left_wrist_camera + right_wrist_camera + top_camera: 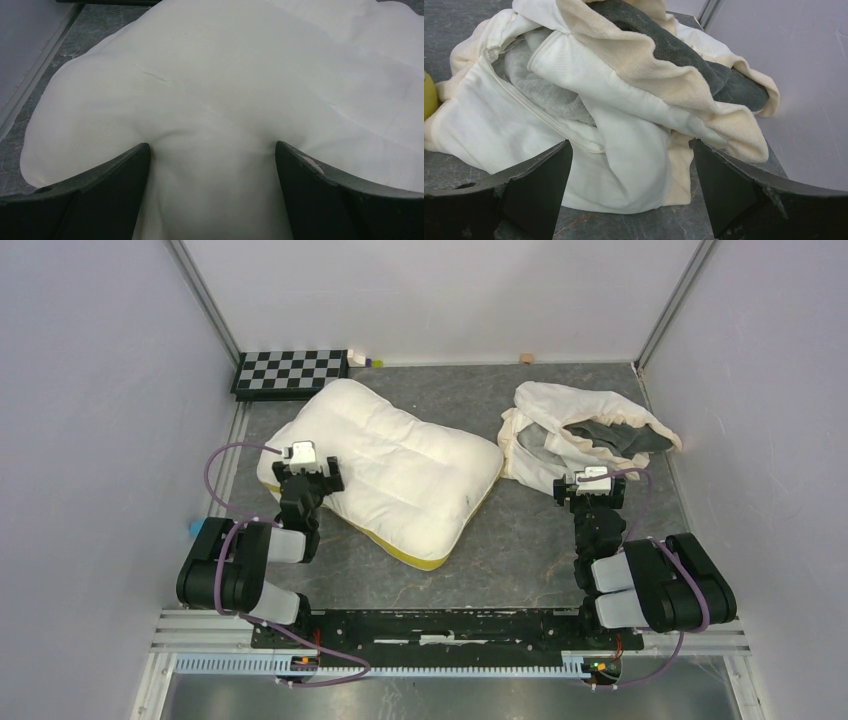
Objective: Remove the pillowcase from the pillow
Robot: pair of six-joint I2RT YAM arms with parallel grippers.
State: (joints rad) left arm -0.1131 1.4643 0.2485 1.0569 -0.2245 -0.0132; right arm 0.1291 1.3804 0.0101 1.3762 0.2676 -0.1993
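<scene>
The pillow (400, 470), plump, cream-white with a yellow edge band, lies bare on the table left of centre; it fills the left wrist view (225, 85). The pillowcase (580, 435), a crumpled cream heap with dark grey folds, lies apart from it at the back right and shows in the right wrist view (614, 90). My left gripper (308, 462) is open, its jaws spread over the pillow's near left part (212, 150). My right gripper (592, 480) is open and empty at the pillowcase's near edge (631, 145), above the table.
A black-and-white chequered board (290, 370) lies at the back left, with a small yellow-green object (365, 360) next to it. A small tan block (525, 358) sits by the back wall. Grey walls close in on both sides. A blue object (190, 528) lies at the left table edge.
</scene>
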